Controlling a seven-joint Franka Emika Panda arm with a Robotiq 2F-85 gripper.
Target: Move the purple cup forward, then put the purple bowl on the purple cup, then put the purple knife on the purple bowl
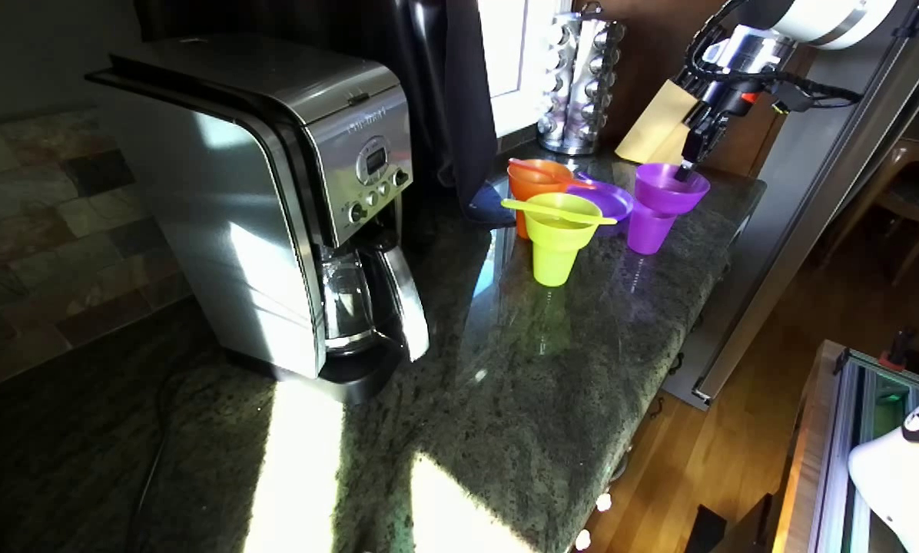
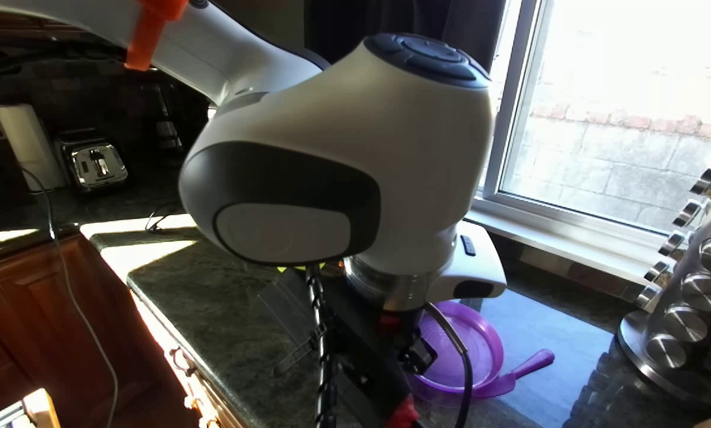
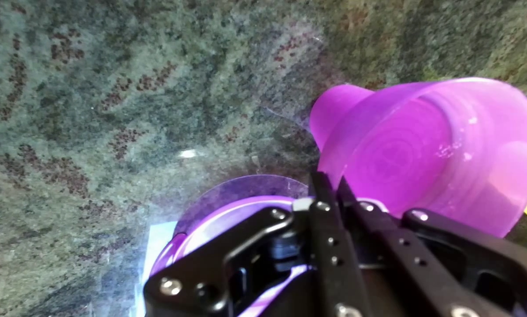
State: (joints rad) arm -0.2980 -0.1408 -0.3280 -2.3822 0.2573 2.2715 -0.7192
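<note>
Wrist view: we see the tool [image 3: 332, 180] clamped on the wall of the purple bowl [image 3: 406, 152], one fingertip inside the rim and one outside. In an exterior view we find that bowl over the mouth of the purple cup [image 1: 649, 230], which stands upright on the worktop [image 1: 575, 349]; whether the bowl is fully seated we cannot tell. In an exterior view we also see the purple knife [image 2: 510, 380] lying beside the purple plate [image 2: 483, 351], its blade at the plate's rim. Near the purple cup we have a yellow-green bowl [image 1: 563, 235] stacked on a yellow-green cup [image 1: 554, 266], and just beside them an orange bowl [image 1: 529, 184]
</note>
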